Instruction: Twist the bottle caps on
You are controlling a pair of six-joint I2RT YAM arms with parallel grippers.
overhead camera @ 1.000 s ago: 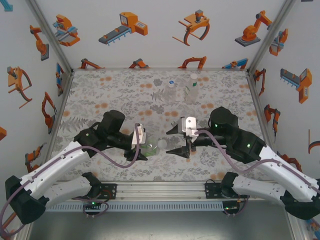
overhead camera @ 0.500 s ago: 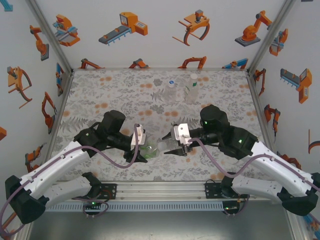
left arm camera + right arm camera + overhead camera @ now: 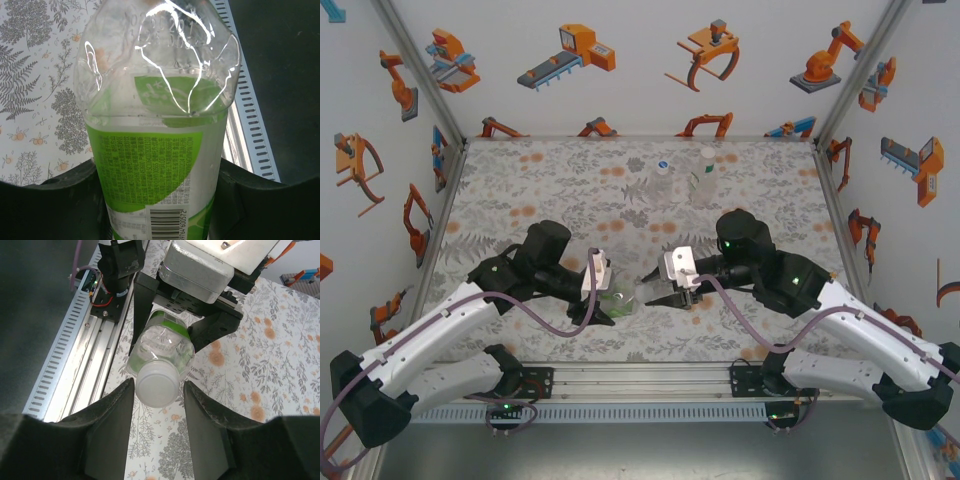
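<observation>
Well, the left fingers [image 3: 608, 300] are closed tight on a clear plastic bottle with a green label [image 3: 157, 150], with one dark finger on each side of its body. The bottle lies on its side in that hold. Its neck pokes out past the fingertips toward the other arm.

A small round white plastic cap [image 3: 157, 386] sits on the end of the neck. The right fingers [image 3: 159, 390] stand around that cap, one on each side and very close to it (a thin strip of the flowery grey-and-orange counter [image 3: 520, 190] peeks through beside one finger). I cannot tell if they are squeezing the cap or are just next to it.

The two sets of fingers point at each other, with only the bottle's neck and the cap between them.

Far beyond both sets of fingers, well apart from them, a second clear plastic bottle [image 3: 662, 178] and a third clear plastic bottle [image 3: 704, 178] stand upright on the counter, just beside each other.
</observation>
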